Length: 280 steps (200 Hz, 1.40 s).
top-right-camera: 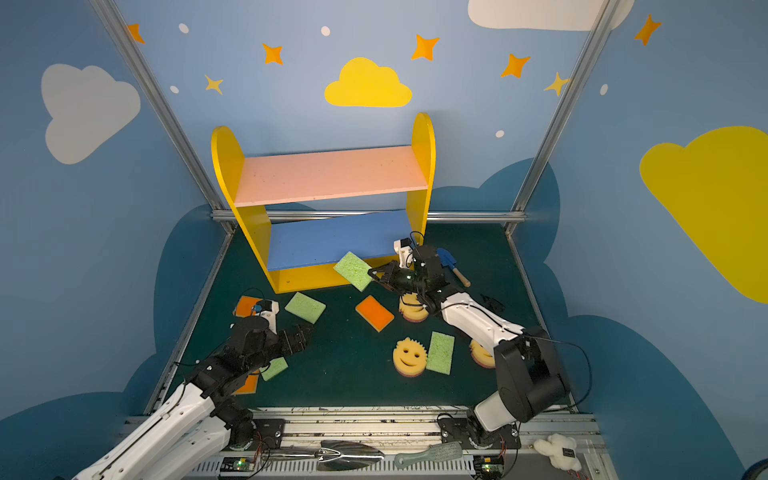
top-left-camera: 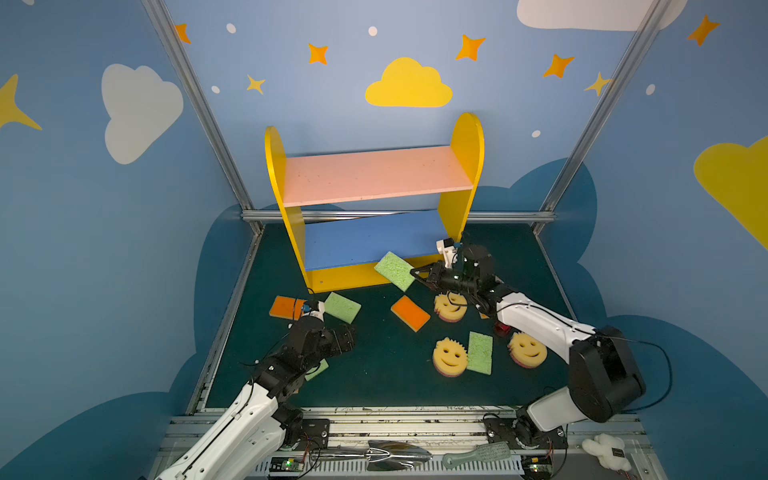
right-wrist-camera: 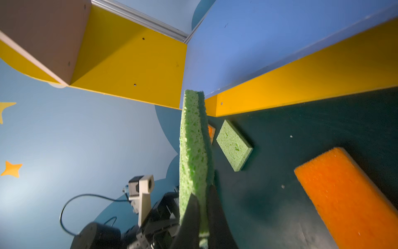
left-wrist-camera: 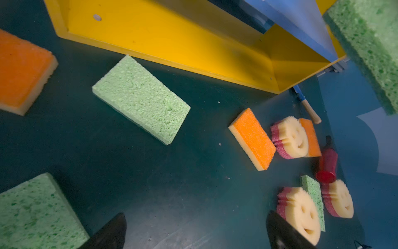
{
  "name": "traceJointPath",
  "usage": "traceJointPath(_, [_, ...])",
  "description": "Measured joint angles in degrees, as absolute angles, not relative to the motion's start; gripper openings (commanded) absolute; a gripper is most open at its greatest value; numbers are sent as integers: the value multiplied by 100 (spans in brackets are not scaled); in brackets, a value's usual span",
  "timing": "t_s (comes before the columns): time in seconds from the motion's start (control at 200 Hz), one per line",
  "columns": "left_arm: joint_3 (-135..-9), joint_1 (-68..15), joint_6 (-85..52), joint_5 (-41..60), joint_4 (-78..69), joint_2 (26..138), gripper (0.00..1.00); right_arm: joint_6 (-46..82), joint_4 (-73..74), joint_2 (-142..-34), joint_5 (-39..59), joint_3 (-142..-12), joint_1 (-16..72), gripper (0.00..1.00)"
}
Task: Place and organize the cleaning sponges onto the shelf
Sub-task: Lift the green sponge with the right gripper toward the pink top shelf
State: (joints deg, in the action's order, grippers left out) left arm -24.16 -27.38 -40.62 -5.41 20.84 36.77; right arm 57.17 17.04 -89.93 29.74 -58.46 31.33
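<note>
While right gripper [top-left-camera: 415,275] pinches: green sponge [top-left-camera: 392,270], mid-frame
Left gripper [left-wrist-camera: 196,215]: spread, empty
Shovel [top-right-camera: 451,264]: only a top view and left wrist show it

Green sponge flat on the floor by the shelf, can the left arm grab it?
Probably yes. The left gripper is open and empty, and the sponge lies close ahead on bare floor, with nothing between them.

The shelf [top-left-camera: 374,176] stands at the back of the tabletop [top-left-camera: 386,386]. Before the right end of its lower board, the right tool [top-left-camera: 415,275] holds a sponge [top-left-camera: 395,271] clear of the tabletop. Other sponges [top-left-camera: 410,312] lie scattered in front; a shovel [top-right-camera: 451,262] lies right of the shelf.
</note>
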Motion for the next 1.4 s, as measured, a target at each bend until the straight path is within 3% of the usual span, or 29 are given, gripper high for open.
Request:
traceJointPath(0.39, [-2484,-2709,-4163,-888,2471,3138,100,5983,1988,-10370,2408,-7406,3741,0])
traceJointPath(0.691, [-3190,-2576,-4029,-915,2829,3140,100,5695,1450,-10121,2311,-7570,4305,0])
traceJointPath(0.966, [-3336,-2512,-3916,-858,2965,3127,100,5070,1194,-8997,1927,-7638,4770,0])
traceJointPath(1.141, [-3363,-2510,-3898,-851,3024,3122,100,4869,1085,-9100,1710,-8444,4827,0])
traceJointPath(1.401, [-3649,-2486,-3765,-834,3092,3214,100,4751,773,-10057,1363,-10353,4851,0])
